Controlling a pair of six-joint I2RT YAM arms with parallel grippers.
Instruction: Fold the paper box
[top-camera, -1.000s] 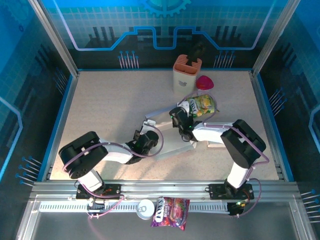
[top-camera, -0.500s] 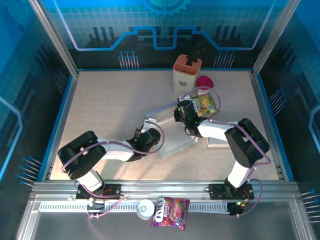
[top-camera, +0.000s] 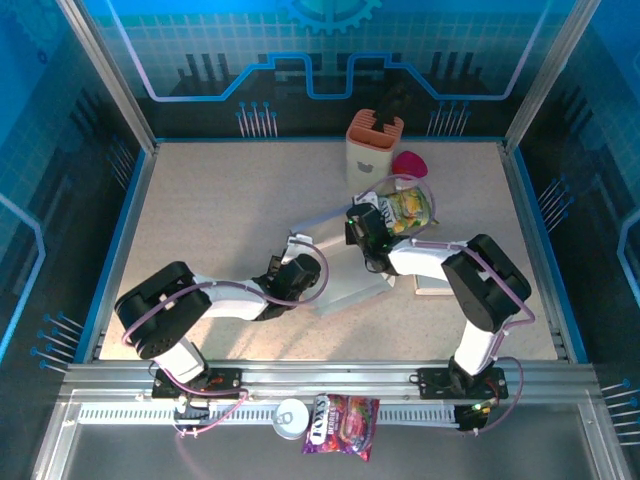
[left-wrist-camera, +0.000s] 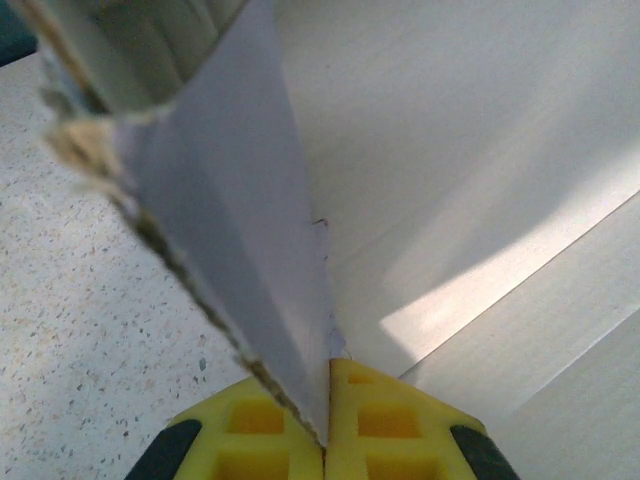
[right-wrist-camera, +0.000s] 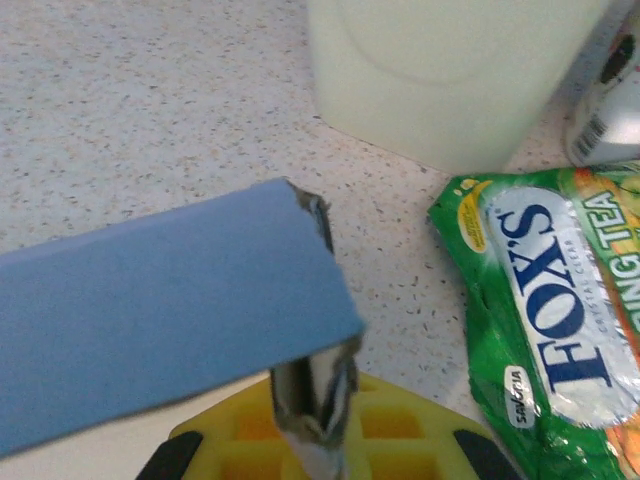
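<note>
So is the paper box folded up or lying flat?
Partly folded: the paper box has its base flat on the table, while the left gripper and right gripper each pinch a raised flap.

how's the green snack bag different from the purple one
The green bag is green and yellow, the purple bag purple and red. The green bag lies on the table near the cream holder; the purple bag lies off it, on the front rail beside a round tin. Both are glossy packets lying flat.
</note>
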